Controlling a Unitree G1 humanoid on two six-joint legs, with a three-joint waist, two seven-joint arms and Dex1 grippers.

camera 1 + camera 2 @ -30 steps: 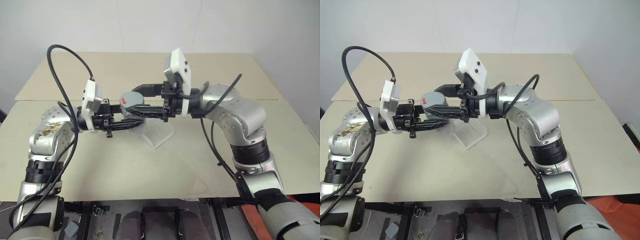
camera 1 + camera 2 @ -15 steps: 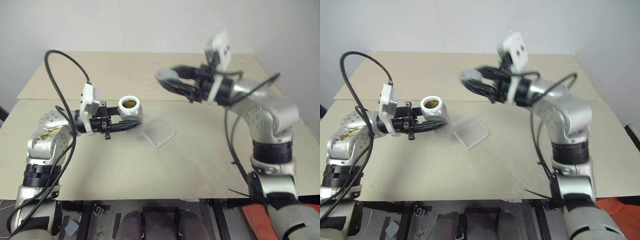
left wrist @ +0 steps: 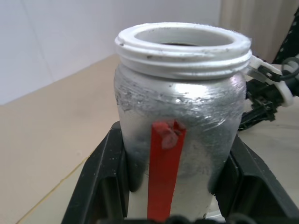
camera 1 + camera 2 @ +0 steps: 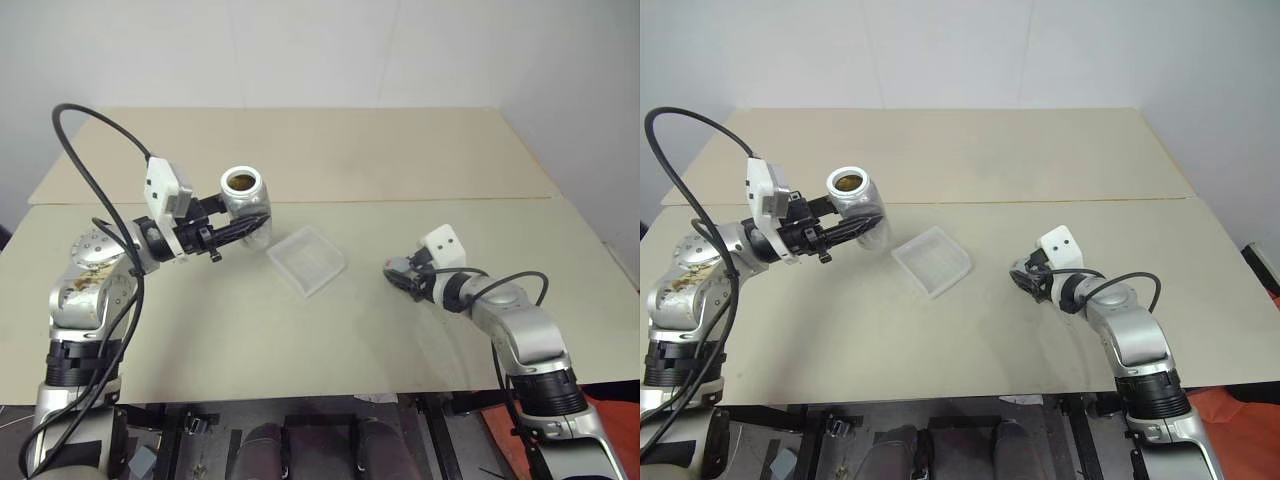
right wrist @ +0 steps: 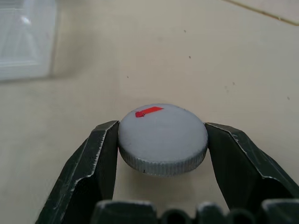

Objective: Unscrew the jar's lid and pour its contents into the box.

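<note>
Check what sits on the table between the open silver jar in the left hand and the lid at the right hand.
The clear square plastic box lies between the silver-grey jar with the red stripe and the round grey lid, as the left eye view shows; the tan tabletop around it is bare.

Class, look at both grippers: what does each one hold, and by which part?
The left gripper grips the open jar by its lower body. The right gripper has the lid between its fingers at the ribbed edge, low over the table.
</note>
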